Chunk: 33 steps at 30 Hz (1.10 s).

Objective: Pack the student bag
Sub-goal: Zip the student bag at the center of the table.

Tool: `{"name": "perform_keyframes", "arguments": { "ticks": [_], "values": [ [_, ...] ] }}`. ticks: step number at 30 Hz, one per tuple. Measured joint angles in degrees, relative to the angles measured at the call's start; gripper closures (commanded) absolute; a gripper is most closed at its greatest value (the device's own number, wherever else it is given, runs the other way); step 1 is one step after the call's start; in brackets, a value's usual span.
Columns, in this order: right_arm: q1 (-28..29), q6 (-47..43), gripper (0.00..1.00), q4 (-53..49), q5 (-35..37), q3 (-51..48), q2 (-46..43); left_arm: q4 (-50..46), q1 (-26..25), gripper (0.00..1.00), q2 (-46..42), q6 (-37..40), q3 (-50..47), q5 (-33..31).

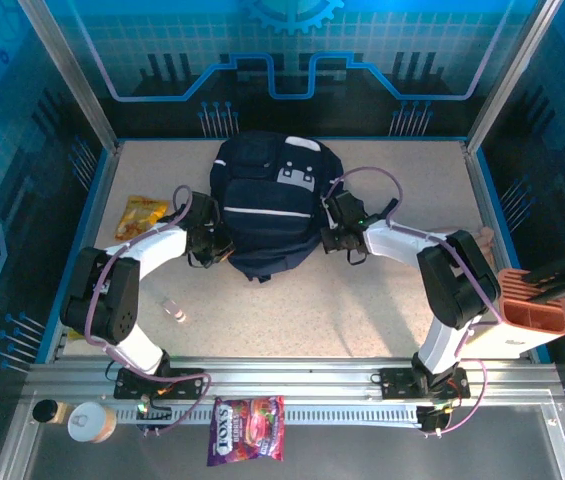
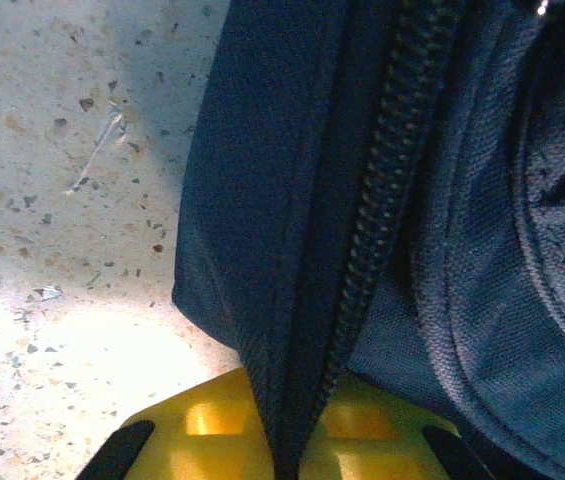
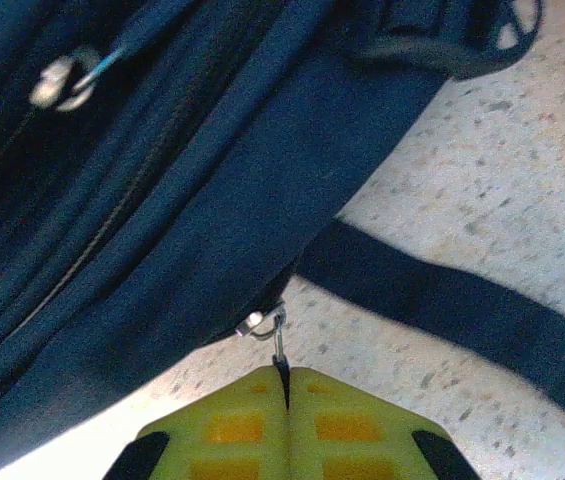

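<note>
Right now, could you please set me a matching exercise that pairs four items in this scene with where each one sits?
Things:
1. student bag
2. yellow packet
3. purple sweets pouch
4. orange holder

Places:
A. on the metal frame at the near edge
B. middle of the table
C. at the right edge
D. on the table, left of the bag

Pairs: 1-B, 2-D, 3-A, 4-C

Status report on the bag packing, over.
Left gripper shut on student bag seam. Right gripper shut on zipper pull. Yellow snack packet lies left of the bag.
</note>
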Motion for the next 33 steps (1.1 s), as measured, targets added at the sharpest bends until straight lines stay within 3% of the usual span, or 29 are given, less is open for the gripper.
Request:
{"name": "perform_keyframes", "arguments": {
  "ticks": [12,14,16,20,23,28,33],
  "values": [
    [-5.29,4.61,0.97,-1.68,-0.59,10.05,8.68,-0.39,0.04,0.92,-0.02,2.03,0.0,0.44],
    [-5.75,5.7,0.93,-1.99,-1.42,10.97,9.29,-0.42,0.04,0.86,-0.09,2.32,0.0,0.79],
    [-6.25,6.45,0.85,-3.13,-2.19,12.66,10.25,-0.52,0.04,0.82,-0.26,3.15,0.0,1.14],
    [-8.02,7.19,0.51,-4.42,-3.8,15.26,10.84,-1.18,0.11,0.67,-2.16,5.14,-0.02,1.14],
    [-9.42,7.76,0.38,-2.75,-5.55,12.48,7.48,-2.1,-0.04,0.58,-5.73,7.52,0.02,0.07],
    [-9.55,9.49,0.26,-2.45,-9.2,6.1,-2.34,-5.49,-2.29,0.39,-8.9,12.0,3.23,-2.82],
    [-9.6,10.82,0.21,-1.62,-11.67,2.21,-9.44,-7.21,-7.06,0.25,-8.66,18.47,9.51,-5.84]
  ]
}}
